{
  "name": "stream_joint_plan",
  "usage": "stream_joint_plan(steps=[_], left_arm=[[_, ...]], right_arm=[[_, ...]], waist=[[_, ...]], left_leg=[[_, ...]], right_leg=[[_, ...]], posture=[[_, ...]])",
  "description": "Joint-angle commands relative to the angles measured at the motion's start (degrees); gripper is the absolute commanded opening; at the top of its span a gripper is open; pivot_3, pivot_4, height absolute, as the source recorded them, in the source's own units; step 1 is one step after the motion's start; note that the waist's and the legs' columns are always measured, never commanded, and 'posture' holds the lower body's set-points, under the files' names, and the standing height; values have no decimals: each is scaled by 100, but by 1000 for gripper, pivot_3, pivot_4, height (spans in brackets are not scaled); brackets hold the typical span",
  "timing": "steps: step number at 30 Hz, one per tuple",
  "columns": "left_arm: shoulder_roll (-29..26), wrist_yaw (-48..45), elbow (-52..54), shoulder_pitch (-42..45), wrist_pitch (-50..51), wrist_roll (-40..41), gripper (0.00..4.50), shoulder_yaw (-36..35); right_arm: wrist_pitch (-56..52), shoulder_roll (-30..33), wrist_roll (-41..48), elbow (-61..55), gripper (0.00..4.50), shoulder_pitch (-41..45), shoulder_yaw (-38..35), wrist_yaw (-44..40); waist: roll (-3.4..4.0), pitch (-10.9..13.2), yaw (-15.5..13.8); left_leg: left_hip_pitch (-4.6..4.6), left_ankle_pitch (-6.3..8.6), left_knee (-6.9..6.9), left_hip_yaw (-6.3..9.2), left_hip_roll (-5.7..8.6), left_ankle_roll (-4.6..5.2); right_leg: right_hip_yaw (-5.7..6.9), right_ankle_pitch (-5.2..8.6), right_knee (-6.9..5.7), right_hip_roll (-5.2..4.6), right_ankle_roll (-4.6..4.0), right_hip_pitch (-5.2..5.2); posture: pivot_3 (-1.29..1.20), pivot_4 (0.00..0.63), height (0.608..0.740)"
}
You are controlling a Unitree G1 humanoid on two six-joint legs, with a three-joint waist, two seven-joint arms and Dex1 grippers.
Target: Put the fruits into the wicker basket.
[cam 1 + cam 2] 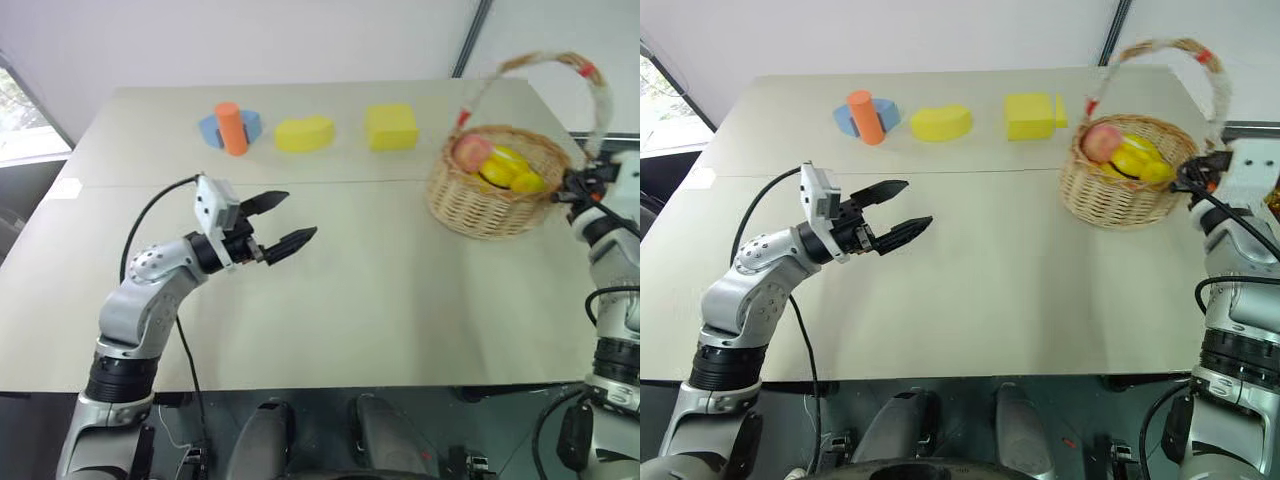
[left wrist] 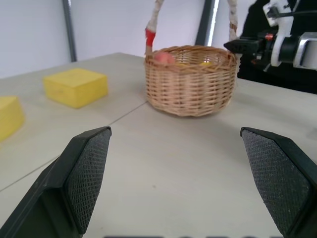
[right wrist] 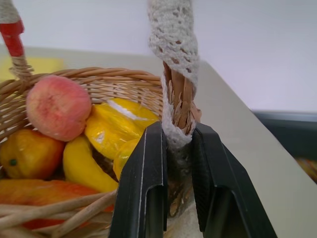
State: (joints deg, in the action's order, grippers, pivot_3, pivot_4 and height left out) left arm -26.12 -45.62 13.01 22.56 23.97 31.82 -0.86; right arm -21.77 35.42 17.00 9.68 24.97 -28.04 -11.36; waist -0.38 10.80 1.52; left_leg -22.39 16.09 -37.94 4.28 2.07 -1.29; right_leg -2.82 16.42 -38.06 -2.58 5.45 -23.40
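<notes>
One beige table (image 1: 330, 290) spans the scene, its top crossed by a single seam, with a pale wall behind it and a dark upright strip at the far right corner. One wicker basket (image 1: 490, 200) stands near the table's far right edge, its tall arched handle (image 1: 1155, 45) wrapped in white with red tape. Two arms are up: the left arm is bent over the near left of the table, the left gripper (image 1: 280, 222) hanging above the bare surface with its two black fingers spread wide, pointing roughly level toward the basket and well apart from it. The right gripper (image 3: 173, 148) is at the basket's right side, its fingers pinched on the base of the handle where it meets the rim. Two pale yellow foam blocks (image 1: 305, 133) sit along the far edge (one rounded, one square), and one orange cylinder (image 1: 231, 128) stands in front of a blue block (image 1: 214, 129). The fruits (image 3: 99, 134) all lie inside the basket: one pink peach, several yellow pieces, and orange ones lower down.
</notes>
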Motion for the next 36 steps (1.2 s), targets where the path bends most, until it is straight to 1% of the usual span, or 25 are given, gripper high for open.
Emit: stream_joint_plan(steps=[1,2,4,7,8,11,14,17,19,21,23,26,29,36], left_arm=[[20,-32,12,126,-172,-49,4500,-52],[25,-38,-1,134,-178,-58,4500,-58],[32,-48,-14,131,-194,-71,4500,-64],[32,-60,-27,94,-215,-89,4500,-88],[30,-52,-33,80,-214,-96,4500,-100],[29,-11,-123,63,-244,-151,4500,-148],[10,109,-321,32,-276,-194,4500,-306],[-179,211,-606,-127,-359,-372,4500,-494],[-229,289,-779,-212,-429,-414,4500,-650],[-314,384,-995,-373,-614,-584,4500,-802],[-369,479,-1122,-518,-792,-742,4500,-880],[-328,598,-1173,-674,-863,-766,4500,-993],[-298,681,-1090,-896,-871,-774,4500,-1036],[-262,809,-816,-1318,-827,-727,4500,-1100]], right_arm=[[394,50,-94,115,138,197,-169,226],[370,52,-38,95,938,152,-194,193],[342,59,36,11,1531,76,-227,148],[373,72,73,-322,3071,-89,-381,218],[417,75,97,-446,3460,-169,-457,220],[561,84,219,-767,3460,-501,-650,40],[647,98,475,-1180,3460,-992,-858,-342],[583,129,1124,-1761,3460,-1532,-1057,-1135],[514,283,1233,-2101,3460,-1979,-854,-1721],[390,410,1354,-2569,3460,-2404,-349,-2340],[190,461,1450,-2869,3460,-2562,142,-2646],[271,426,1134,-2758,3460,-2464,775,-2800],[399,286,940,-2475,3460,-2199,1199,-2817],[616,68,732,-1960,3460,-1873,1530,-2930]], waist=[[1,-1,14],[1,-1,7],[1,-1,-13],[1,-1,-53],[1,-1,-59],[1,-1,-78],[1,-1,-79],[1,-1,-43],[6,-3,-27],[6,-3,-24],[5,-3,5],[4,-3,-40],[4,-3,-76],[3,-2,-93]], left_leg=[[0,0,0,0,0,0],[0,0,0,0,0,0],[0,0,0,1,1,0],[-1,0,-1,1,2,1],[-1,0,-1,1,2,1],[-2,1,-1,1,5,3],[-2,2,0,7,5,4],[0,2,-1,4,4,5],[4,3,0,4,-3,5],[5,3,0,3,-3,5],[13,3,0,4,-7,5],[13,2,-2,7,-6,4],[11,3,-3,8,0,4],[1,4,-1,17,3,4]], right_leg=[[0,0,-2,1,0,0],[0,0,-3,0,0,1],[0,0,-2,-1,0,2],[0,0,-2,-2,0,2],[0,0,-1,-3,0,2],[0,0,2,-6,1,3],[0,0,4,-5,1,6],[0,0,3,-4,1,6],[0,0,3,3,1,7],[0,0,2,2,1,7],[-1,0,2,4,1,14],[-1,0,2,-2,2,18],[0,0,3,-10,2,17],[5,0,11,-17,2,13]], posture=[[0,150,740],[0,150,740],[0,150,740],[0,150,740],[0,150,740],[0,150,740],[0,150,740],[0,150,740],[0,150,740],[0,150,740],[0,150,740],[0,150,740],[0,150,740],[0,150,740]])
